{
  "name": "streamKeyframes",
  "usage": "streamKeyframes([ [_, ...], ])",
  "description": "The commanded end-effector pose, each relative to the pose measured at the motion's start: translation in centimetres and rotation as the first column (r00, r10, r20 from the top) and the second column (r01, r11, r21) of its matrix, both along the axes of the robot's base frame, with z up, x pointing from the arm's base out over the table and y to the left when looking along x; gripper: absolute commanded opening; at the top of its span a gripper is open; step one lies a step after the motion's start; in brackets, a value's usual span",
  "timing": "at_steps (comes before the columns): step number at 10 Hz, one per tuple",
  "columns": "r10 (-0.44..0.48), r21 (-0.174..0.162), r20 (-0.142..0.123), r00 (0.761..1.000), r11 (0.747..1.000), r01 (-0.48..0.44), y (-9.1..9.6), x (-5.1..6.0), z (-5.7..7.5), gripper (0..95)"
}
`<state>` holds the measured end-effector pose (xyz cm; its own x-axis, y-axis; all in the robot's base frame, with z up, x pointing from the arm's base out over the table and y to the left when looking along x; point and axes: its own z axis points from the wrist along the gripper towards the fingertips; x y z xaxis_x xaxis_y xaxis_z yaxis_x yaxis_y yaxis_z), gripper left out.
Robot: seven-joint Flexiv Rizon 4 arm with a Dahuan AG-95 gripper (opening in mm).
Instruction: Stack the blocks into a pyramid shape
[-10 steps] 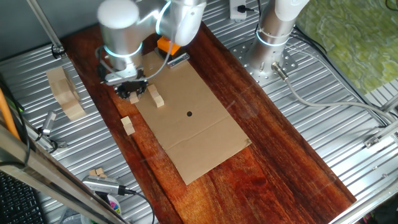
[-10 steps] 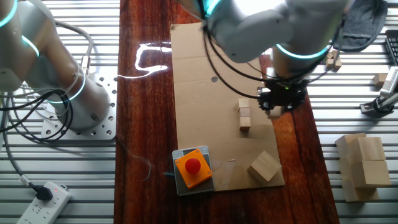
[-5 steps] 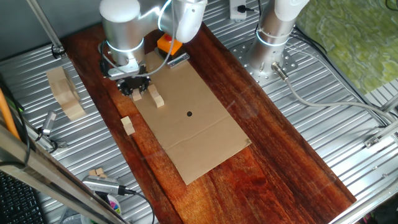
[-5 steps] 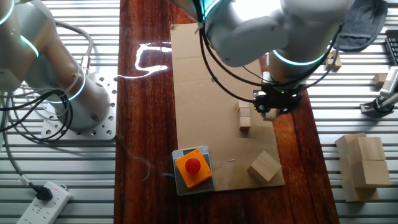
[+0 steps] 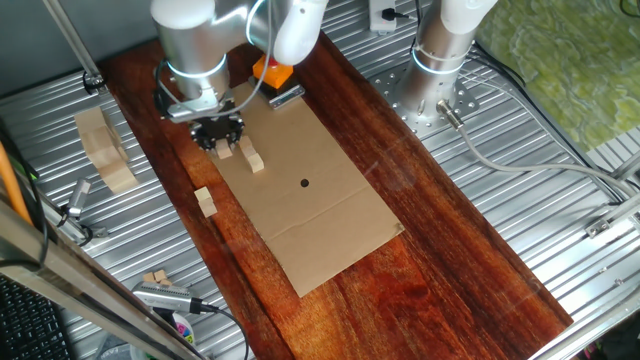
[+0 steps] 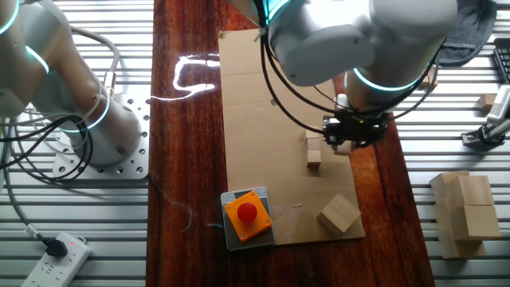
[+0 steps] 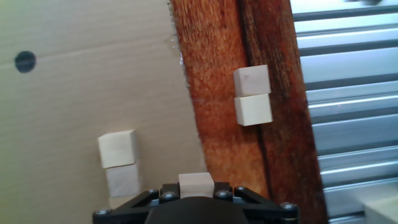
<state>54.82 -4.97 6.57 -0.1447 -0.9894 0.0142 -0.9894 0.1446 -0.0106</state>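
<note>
Here, the gripper (image 5: pixel 222 146) is seen above the cardboard (image 5: pixel 310 190) edge on the desk (image 5: pixel 450 260), its fingers closed on a block (image 7: pixel 196 185) held between them in the hand view. A row of three blocks (image 7: pixel 118 163) is laid touching on the cardboard just beside the gripper. A touching pair (image 7: pixel 252 95) is set on the bare wood nearby. A red button (image 6: pixel 248 213) is mounted at the cardboard's end.
</note>
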Motion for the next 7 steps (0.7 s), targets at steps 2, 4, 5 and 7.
streamKeyframes([
  [2,0.021,-0.009,0.000,1.000,1.000,-0.021,0.5,-0.8,-0.4,0.0],
  [4,0.059,-0.016,0.000,0.998,0.998,-0.059,0.6,-1.4,-0.3,0.0],
  [5,0.069,-0.022,0.000,0.998,0.997,-0.069,0.6,-1.7,-0.1,0.0],
  [7,0.084,-0.023,0.001,0.996,0.996,-0.084,0.5,-2.3,-0.2,0.0],
])
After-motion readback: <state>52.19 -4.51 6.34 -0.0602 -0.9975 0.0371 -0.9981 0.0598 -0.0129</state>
